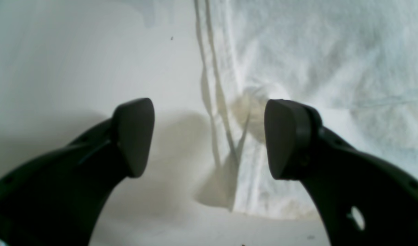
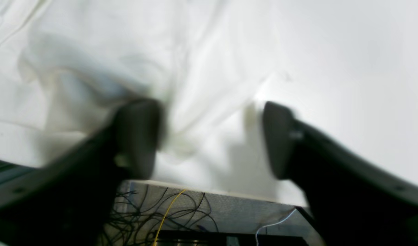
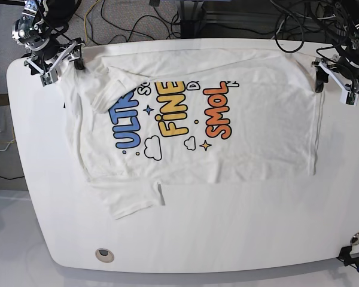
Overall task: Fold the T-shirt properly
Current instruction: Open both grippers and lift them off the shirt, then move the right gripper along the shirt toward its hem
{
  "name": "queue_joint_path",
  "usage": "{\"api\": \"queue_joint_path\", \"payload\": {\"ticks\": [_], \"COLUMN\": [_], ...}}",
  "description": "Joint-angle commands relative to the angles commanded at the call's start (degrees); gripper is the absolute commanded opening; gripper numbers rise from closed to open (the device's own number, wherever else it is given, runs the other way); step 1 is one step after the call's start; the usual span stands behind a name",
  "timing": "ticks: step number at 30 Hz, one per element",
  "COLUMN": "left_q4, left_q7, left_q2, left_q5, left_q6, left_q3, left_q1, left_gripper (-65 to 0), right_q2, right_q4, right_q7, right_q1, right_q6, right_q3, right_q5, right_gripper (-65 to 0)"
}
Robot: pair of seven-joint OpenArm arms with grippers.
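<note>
One white table [image 3: 197, 239], cables behind [image 3: 155, 18].

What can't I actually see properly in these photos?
- Small words on the T-shirt, base view: partly covered by the folded-over cloth.
- Cloth near the right claw, right wrist view: blurred, so its exact folds are unclear.
- Rest of the dark equipment below, right wrist view: cut off by the bottom edge.

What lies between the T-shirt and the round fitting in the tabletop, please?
Only bare white tabletop lies between the T-shirt and the round fitting, as the base view shows.
</note>
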Motion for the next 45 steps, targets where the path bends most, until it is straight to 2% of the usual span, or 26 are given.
{"api": "queue_joint_path", "payload": {"ticks": [8, 12, 15, 19, 24, 26, 31, 34, 36, 39, 42, 45], "left_q4": [0.0, 0.0, 0.0, 0.0, 0.0, 0.0, 0.0, 0.0, 0.0, 0.0, 0.0, 0.0], "left_q7": [0.0, 0.0, 0.0, -0.1, -0.1, -0.1, -0.1, -0.1, -0.1, -0.1, -0.1, -0.1], "left_q2": [0.0, 0.0, 0.0, 0.0, 0.0, 0.0, 0.0, 0.0, 0.0, 0.0, 0.0, 0.0], "left_q5": [0.0, 0.0, 0.1, 0.2, 0.1, 0.1, 0.1, 0.1, 0.1, 0.1, 0.1, 0.2], "left_q6": [0.0, 0.0, 0.0, 0.0, 0.0, 0.0, 0.0, 0.0, 0.0, 0.0, 0.0, 0.0], "left_q3": [0.0, 0.0, 0.0, 0.0, 0.0, 0.0, -0.1, -0.1, -0.1, -0.1, -0.1, -0.1], "left_q1": [0.0, 0.0, 0.0, 0.0, 0.0, 0.0, 0.0, 0.0, 0.1, 0.1, 0.2, 0.2], "left_gripper": [-17.5, -17.5, -17.5, -17.5, -17.5, -17.5, -17.5, -17.5, -17.5, -17.5, -17.5, -17.5], "right_q2": [0.1, 0.2, 2.4, 2.5, 2.7, 2.7, 2.3, 2.2, 1.0, -0.9, -3.2, -5.5], "right_q4": [5.5, 5.4, 5.5, 9.1, 14.4, 14.5, 14.5, 14.4, 13.6, 11.1, 9.9, 9.9], "right_q7": [0.0, 0.0, -0.1, -4.6, -10.3, -12.2, -16.2, -16.4, -16.4, -16.5, -16.5, -16.5], "right_q1": [0.0, 0.0, -0.2, 0.0, 0.1, 1.5, 3.0, 4.7, 5.1, 7.3, 9.6, 10.9], "right_q6": [0.00, 0.00, 0.00, 0.00, 0.00, 0.00, 0.00, 0.00, 0.00, 0.00, 0.00, 0.00], "right_q3": [0.3, 3.6, 3.6, 4.3, 4.3, 4.4, 3.9, 0.0, -1.3, -1.7, -1.8, -1.8], "right_q5": [-0.5, -0.5, 0.0, 0.8, 9.2, 12.6, 19.2, 19.0, 19.0, 18.5, 13.8, 9.2], "right_gripper": [-13.2, -13.2, -13.2, -13.2, -13.3, -16.0, -30.2, -30.4, -29.2, -24.9, -20.4, -19.6]}}
